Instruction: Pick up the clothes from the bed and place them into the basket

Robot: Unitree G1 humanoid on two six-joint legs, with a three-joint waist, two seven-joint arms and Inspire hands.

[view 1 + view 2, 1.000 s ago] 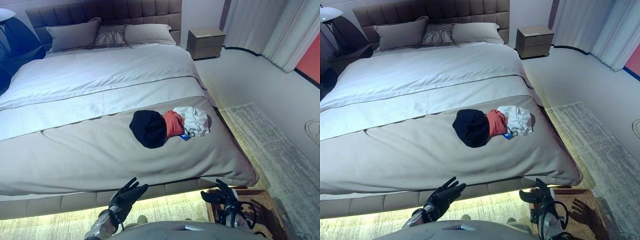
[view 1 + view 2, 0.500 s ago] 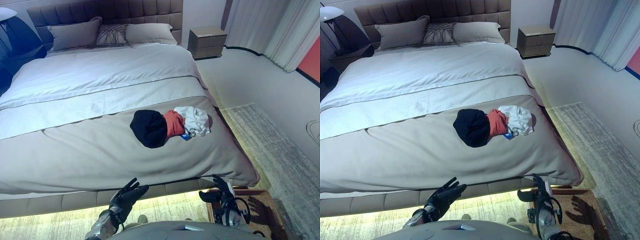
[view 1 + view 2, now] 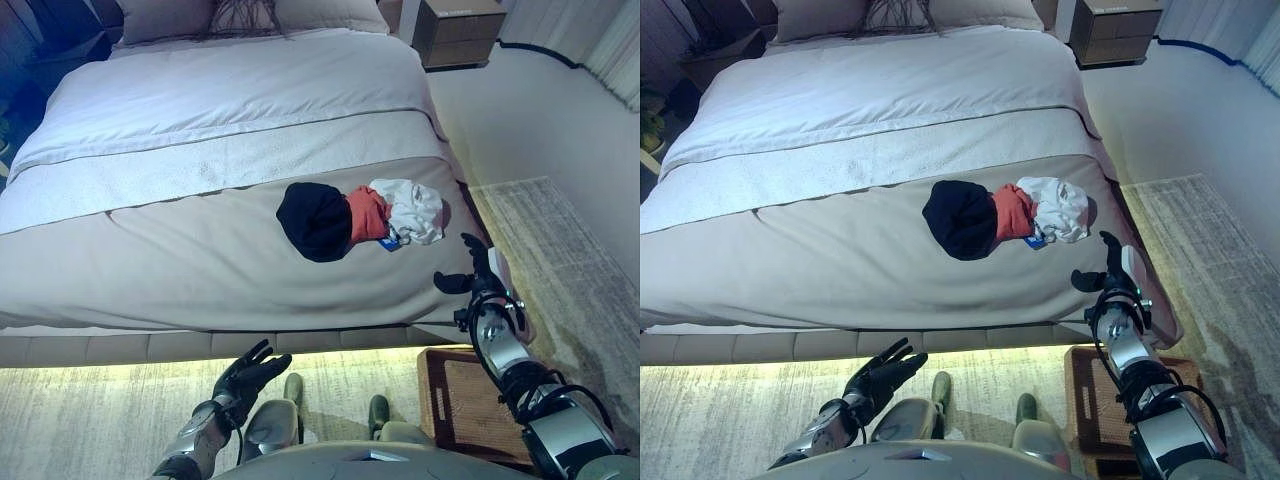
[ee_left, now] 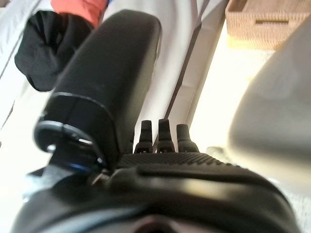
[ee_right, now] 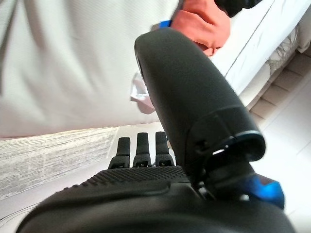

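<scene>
Reach step, nothing grasped. Right hand (image 3: pixel 478 275) fingers extended, empty, short of clothes (image 3: pixel 358 214) on bed (image 3: pixel 200 260). Left hand (image 3: pixel 245 377) spread, idle. Basket (image 3: pixel 463 405) below. Next: extend forward, close on pile.

Silver-grey arms; dark hands, blk fingers (image 3: pixel 262 354); white thumb cover.

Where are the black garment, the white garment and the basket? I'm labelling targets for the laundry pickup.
black garment (image 3: pixel 314 220): left eye view, centre of the dark bundle.
white garment (image 3: pixel 415 208): left eye view, middle of the crumpled cloth.
basket (image 3: pixel 470 395): left eye view, woven bottom inside the rim.
</scene>
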